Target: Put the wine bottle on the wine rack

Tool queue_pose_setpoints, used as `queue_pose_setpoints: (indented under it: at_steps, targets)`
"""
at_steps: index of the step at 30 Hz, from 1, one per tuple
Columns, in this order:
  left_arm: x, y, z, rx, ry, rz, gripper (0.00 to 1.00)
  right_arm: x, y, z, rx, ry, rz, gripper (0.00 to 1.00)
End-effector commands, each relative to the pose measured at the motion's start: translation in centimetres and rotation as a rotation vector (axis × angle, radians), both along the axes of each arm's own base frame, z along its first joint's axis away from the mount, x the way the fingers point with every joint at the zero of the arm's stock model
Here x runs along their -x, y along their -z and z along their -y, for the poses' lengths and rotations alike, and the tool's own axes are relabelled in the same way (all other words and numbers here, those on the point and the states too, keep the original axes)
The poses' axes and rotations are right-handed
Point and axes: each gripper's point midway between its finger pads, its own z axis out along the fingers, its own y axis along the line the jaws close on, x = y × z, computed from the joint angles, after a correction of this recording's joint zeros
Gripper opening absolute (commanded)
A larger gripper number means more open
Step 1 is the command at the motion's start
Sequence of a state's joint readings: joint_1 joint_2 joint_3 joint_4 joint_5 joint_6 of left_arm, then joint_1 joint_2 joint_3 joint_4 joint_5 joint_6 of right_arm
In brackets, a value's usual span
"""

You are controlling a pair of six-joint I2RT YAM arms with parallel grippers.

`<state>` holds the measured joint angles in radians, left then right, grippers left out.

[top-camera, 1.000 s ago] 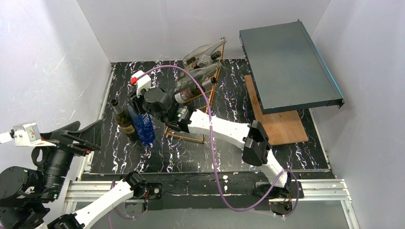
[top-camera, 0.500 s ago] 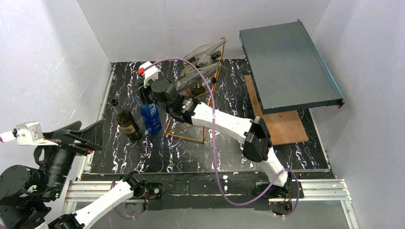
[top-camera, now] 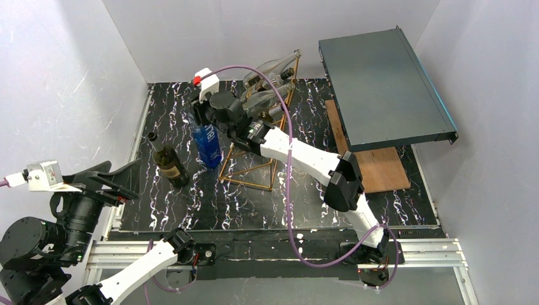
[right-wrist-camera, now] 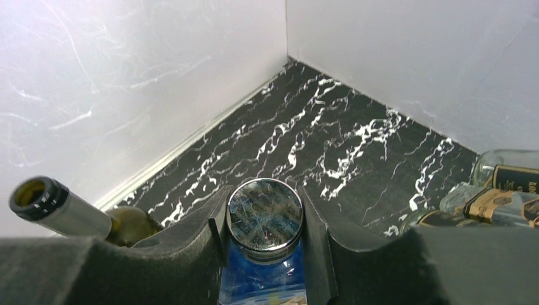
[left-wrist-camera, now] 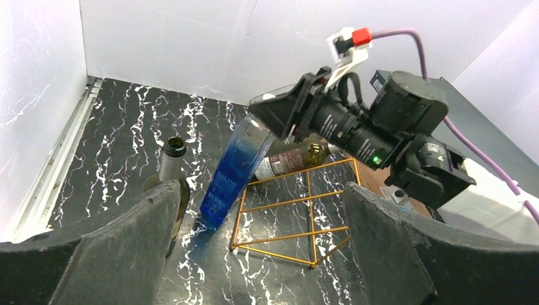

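My right gripper (top-camera: 198,119) is shut on the silver-capped neck of a blue bottle (top-camera: 208,145). The bottle leans with its base low by the table, just left of the wine rack (top-camera: 246,184). The right wrist view shows the cap (right-wrist-camera: 264,219) pinched between my fingers (right-wrist-camera: 213,254). The copper-gold wire rack (left-wrist-camera: 309,198) holds clear bottles (top-camera: 270,70) and a labelled one (left-wrist-camera: 292,159). An open dark green wine bottle (top-camera: 166,162) stands left of the blue one. My left gripper (left-wrist-camera: 260,216) is open and empty, near and to the left.
A dark flat box (top-camera: 381,86) leans over a wooden board (top-camera: 375,168) at the right. White walls close the black marbled table (top-camera: 191,203) on three sides. The right arm (top-camera: 299,159) reaches across the rack.
My right gripper has carried the blue bottle away from me and to the right, from beside the green bottle to the rack's left side. The left arm has barely moved.
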<state>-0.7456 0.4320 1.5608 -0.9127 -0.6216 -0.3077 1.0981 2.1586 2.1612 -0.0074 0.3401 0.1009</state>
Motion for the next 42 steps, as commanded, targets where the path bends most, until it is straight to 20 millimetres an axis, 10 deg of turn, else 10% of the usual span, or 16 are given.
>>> queue_pose_setpoints:
  at_steps: [1,42]
  targets:
    - [-0.6,0.0,0.3,0.005,-0.010,-0.005,0.99,0.6,-17.3,3.8,-0.387,0.023,0.213,0.01]
    - [-1.6,0.5,1.6,-0.008,0.004,-0.033,0.99,-3.0,-15.4,12.3,-0.383,0.231,0.158,0.01]
